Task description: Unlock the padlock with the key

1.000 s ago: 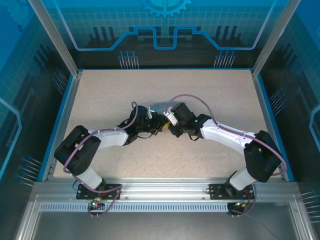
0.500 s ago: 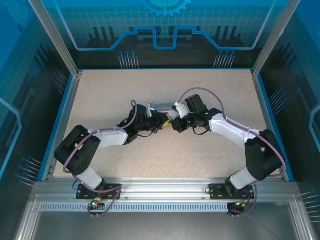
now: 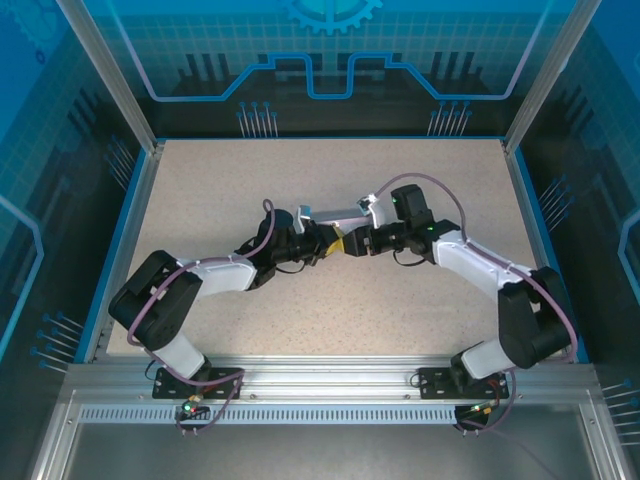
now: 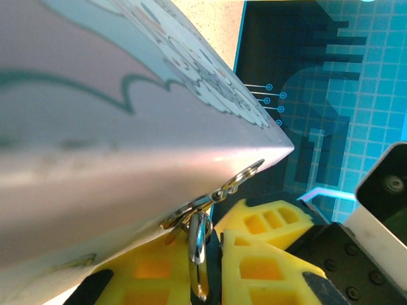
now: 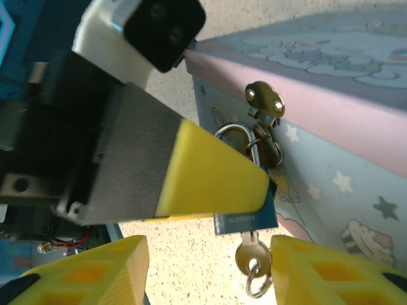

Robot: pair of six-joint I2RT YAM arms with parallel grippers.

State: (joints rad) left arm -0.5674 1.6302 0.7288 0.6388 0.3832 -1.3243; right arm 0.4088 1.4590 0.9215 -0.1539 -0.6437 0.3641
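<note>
Padlock point(image 5: 245, 219) hangs off tin point(image 5: 356, 89) hasp. Left gripper point(image 4: 205, 254) pinched tight on its body. Key point(image 5: 248, 257) seated in keyway. Right gripper point(image 5: 206, 260) parted either side of key, empty. Key likely thin, stiff, slick. Pinch flat bow.

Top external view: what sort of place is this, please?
Most likely a purpose-built robot test cell, not a home: a speckled table inside an aluminium frame, blue wall panels printed with circuit patterns, and the left arm and right arm bolted at the near edge.
</note>
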